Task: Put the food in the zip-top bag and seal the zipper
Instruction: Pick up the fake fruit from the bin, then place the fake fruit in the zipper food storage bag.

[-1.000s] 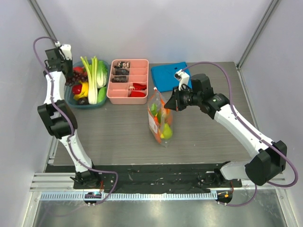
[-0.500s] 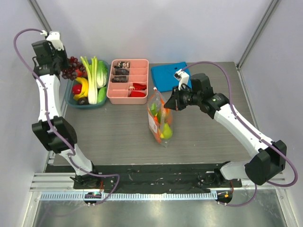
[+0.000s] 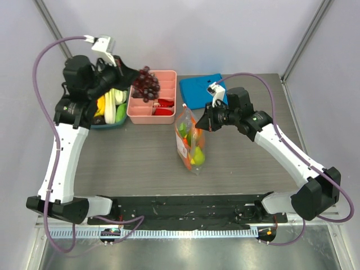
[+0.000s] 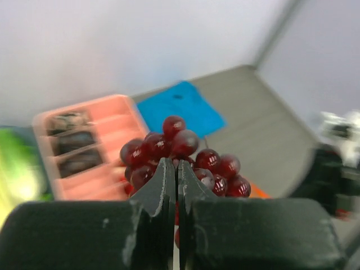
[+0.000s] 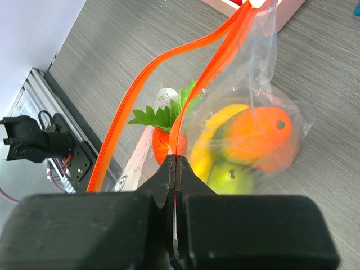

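Arching high, left end effector (image 4: pixel 176 170) grips grape bunch (image 4: pixel 183 147).

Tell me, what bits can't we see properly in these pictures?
Top view: the left arm covers much of the teal bowl of toy food.
Left wrist view: the dark items in the pink compartment tray are blurred.
Left wrist view: the shut left gripper hides where it holds the dark red plastic grape bunch.
Right wrist view: the top edge cuts off the clear crinkly zip-top bag and its orange-red zipper strip; only part of the white slider shows.
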